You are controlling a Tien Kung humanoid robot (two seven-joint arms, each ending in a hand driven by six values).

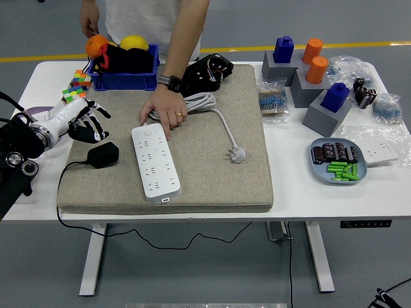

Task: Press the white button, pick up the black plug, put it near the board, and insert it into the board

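At far left your left hand [87, 122] hovers over the mat's [212, 179] left edge, fingers loosely spread, holding nothing. Just below it the black plug [103, 154] lies on the mat, well left of the white board [155, 162]. A person's hand [163, 111] presses the board's far end beside the coiled white cable [207, 102].

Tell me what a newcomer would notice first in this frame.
Probably the white power strip lying on the grey mat at the centre, with a person's hand pressing its far end. Left of it, the black plug sits on the mat's edge, and the left robot hand hovers open just beyond it.
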